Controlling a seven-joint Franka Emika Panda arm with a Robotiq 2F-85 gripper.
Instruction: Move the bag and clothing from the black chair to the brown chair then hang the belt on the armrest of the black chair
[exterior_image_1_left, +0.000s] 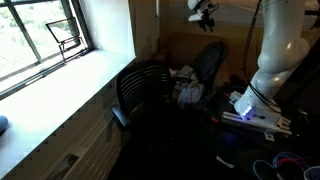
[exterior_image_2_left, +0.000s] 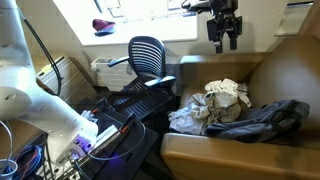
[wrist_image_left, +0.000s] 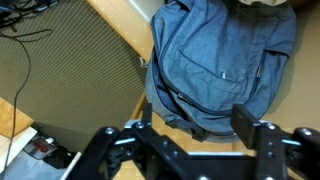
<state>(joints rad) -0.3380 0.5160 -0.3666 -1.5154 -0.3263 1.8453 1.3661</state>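
The black claw (exterior_image_2_left: 224, 42) hung wide open and empty above the boxy tan-brown padded chair (exterior_image_2_left: 212, 68). A soft grey-blue bag (exterior_image_2_left: 258, 118) and crumpled white clothing (exterior_image_2_left: 226, 94) lay on its seat.

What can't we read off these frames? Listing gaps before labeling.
- No belt can be found in any view; the black chair sits in deep shadow in an exterior view.
- The gripper is tiny and clipped by the top edge in an exterior view; jaws unreadable there.
- The clothing shows in an exterior view, but the wrist view's top edge cuts off all but a sliver, above the bag.
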